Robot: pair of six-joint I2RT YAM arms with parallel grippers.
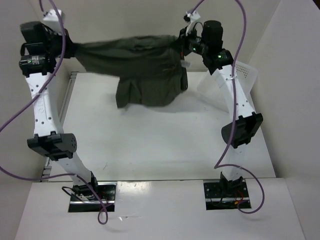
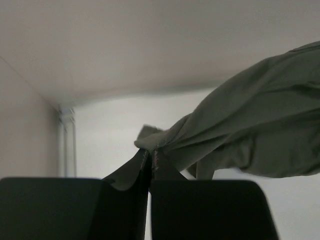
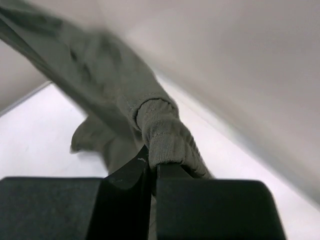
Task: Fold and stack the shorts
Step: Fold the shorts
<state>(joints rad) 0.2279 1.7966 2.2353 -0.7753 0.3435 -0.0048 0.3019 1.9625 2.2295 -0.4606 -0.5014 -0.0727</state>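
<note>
Aloft — shorts (image 1: 145, 65) gripped by left hand (image 2: 150, 152), right hand (image 3: 152, 162).

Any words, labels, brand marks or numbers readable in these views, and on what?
No text can be read.
The shorts: a small white label near the right gripper in top external, too small to read.
Pale marking on the left arm's motor housing: too small to read.

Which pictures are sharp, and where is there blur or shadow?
Top external: sharp, evenly lit; the shorts cast a soft shadow on the table. Left wrist: fabric sharp, the left gripper nearly black. Right wrist: cloth blurred towards the upper left.
</note>
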